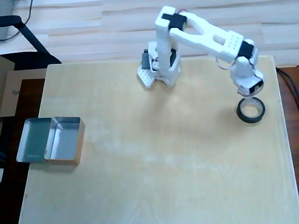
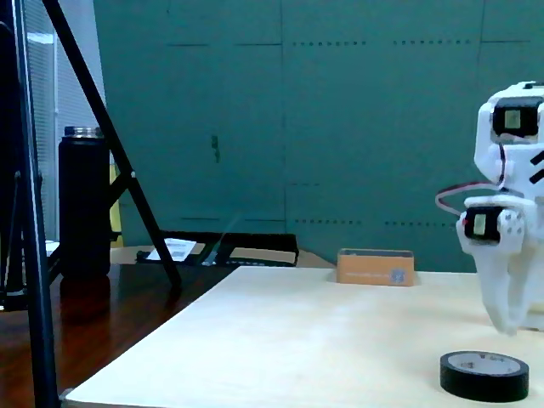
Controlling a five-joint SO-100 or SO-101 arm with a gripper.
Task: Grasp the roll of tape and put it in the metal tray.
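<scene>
The roll of tape (image 1: 251, 110) is a black ring lying flat near the right edge of the table in the overhead view. In the fixed view it (image 2: 484, 376) lies at the bottom right. My gripper (image 1: 246, 94) hangs just above the ring's far rim, pointing down, and holds nothing. In the fixed view the gripper (image 2: 508, 325) hovers a little above and behind the tape, cut off by the frame's right edge. The jaws are fully shut. The metal tray (image 1: 50, 122) stands at the table's left edge, both compartments empty.
The arm's white base (image 1: 158, 74) sits at the back middle of the table. In the fixed view a black bottle (image 2: 83, 204) and a tripod leg (image 2: 110, 144) stand off the table at the left, and a tan, reflective box (image 2: 375, 266) sits at the far edge.
</scene>
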